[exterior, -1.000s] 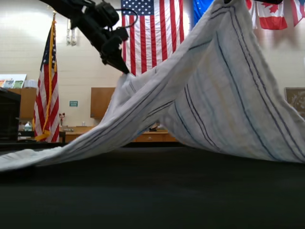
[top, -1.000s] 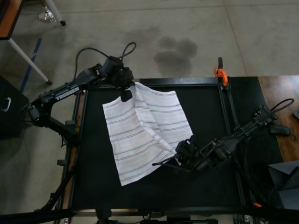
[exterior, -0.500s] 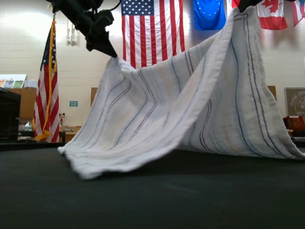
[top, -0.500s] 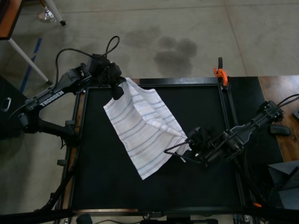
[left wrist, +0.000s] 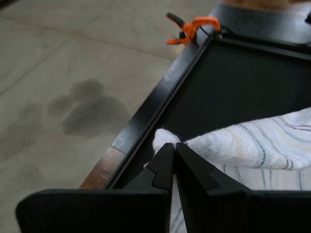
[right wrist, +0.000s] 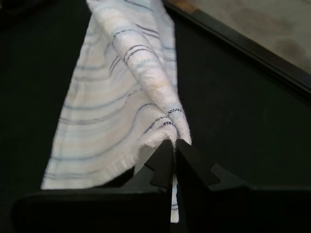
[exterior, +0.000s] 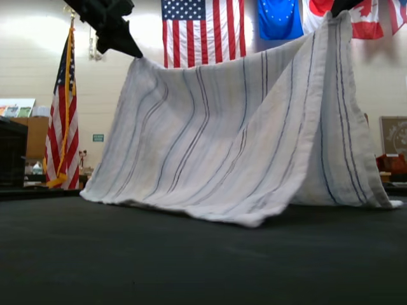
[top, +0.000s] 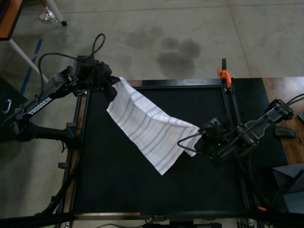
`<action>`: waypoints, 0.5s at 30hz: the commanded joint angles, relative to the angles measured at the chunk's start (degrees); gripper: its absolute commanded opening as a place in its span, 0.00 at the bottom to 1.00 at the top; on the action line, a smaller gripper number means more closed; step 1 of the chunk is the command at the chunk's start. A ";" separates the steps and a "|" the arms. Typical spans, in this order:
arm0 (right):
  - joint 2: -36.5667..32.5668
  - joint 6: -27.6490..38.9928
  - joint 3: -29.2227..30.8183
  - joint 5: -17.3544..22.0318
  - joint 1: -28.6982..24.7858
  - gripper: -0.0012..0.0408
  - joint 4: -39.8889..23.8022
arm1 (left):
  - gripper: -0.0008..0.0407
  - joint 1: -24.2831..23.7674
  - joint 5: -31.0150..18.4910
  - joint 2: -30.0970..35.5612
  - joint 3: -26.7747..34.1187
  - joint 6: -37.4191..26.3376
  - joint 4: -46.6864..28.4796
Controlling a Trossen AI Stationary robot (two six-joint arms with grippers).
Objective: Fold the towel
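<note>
**Between two pinched corners, a limp towel hangs over the table**

Nearest the exterior camera, the black table (exterior: 191,260) lies bare up to the towel (exterior: 241,140), whose lower hem trails on the surface while the rest rises like a tent to two raised corners. It sags in a curve between them and drapes in soft folds, so I judge it light, limp and unable to hold any shape of its own; it will follow whatever holds it and slump where it is let go. Corners and hems are the sensible places to grip, since a pinch mid-sheet would only bunch it.

Farther back, from above, the right gripper (top: 198,140) holds one corner over the middle of the table. Its wrist view shows the jaws closed tight on a twisted, gathered tip of the cloth (right wrist: 165,131).

Farthest, at the table's far corner on the top view's left, the left gripper (top: 113,89) has its jaws pressed together on the other corner (left wrist: 165,138), just inside the table's frame (left wrist: 160,97). An orange clamp (left wrist: 192,29) sits beyond on that rail.
</note>
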 commanded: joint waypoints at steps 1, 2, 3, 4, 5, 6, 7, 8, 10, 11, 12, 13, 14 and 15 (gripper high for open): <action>-1.20 0.28 0.09 1.20 0.00 0.03 -0.59 | 0.02 0.00 -0.02 -1.25 0.00 -0.68 0.13; -1.86 0.26 0.11 1.57 0.00 0.03 -0.85 | 0.02 -0.02 -0.02 -1.75 0.00 -0.87 0.13; -2.43 0.28 0.09 2.08 -0.02 0.03 -1.27 | 0.02 -0.02 -0.02 -2.36 0.00 -1.18 0.13; -3.23 0.26 0.09 2.71 -0.11 0.03 -1.51 | 0.02 -0.02 -0.04 -2.93 0.00 -1.57 0.15; -3.91 0.26 0.07 3.19 -0.11 0.03 -1.55 | 0.02 -0.02 -0.04 -3.34 0.00 -1.97 0.20; -4.63 0.20 0.07 3.65 -0.11 0.03 -1.64 | 0.02 -0.02 -0.04 -3.89 0.00 -2.19 0.13; -5.44 0.13 0.04 4.35 -0.09 0.03 -1.79 | 0.02 -0.02 -0.02 -4.39 0.00 -2.40 0.07; -6.08 -0.04 0.04 4.76 -0.11 0.03 -1.88 | 0.02 -0.02 0.00 -4.92 0.00 -2.80 0.11; -7.56 -0.15 0.04 5.84 -0.11 0.03 -2.36 | 0.02 -0.04 0.04 -5.97 0.00 -3.82 0.15; -8.13 -0.17 0.02 6.12 -0.11 0.03 -2.62 | 0.02 -0.15 0.09 -6.47 0.00 -4.11 0.11; -8.70 -0.15 0.02 6.51 -0.11 0.03 -3.02 | 0.02 -0.31 0.44 -6.91 0.00 -4.59 0.07; -9.16 -0.20 0.00 6.95 -0.11 0.03 -3.23 | 0.02 -0.63 0.85 -7.30 0.00 -5.09 0.11; -9.53 -0.39 -0.04 7.41 -0.11 0.03 -3.13 | 0.02 -1.07 1.16 -7.65 0.00 -5.57 0.11; -9.92 -0.72 -0.04 7.69 -0.11 0.03 -2.99 | 0.02 -1.62 1.16 -8.00 0.00 -6.10 0.09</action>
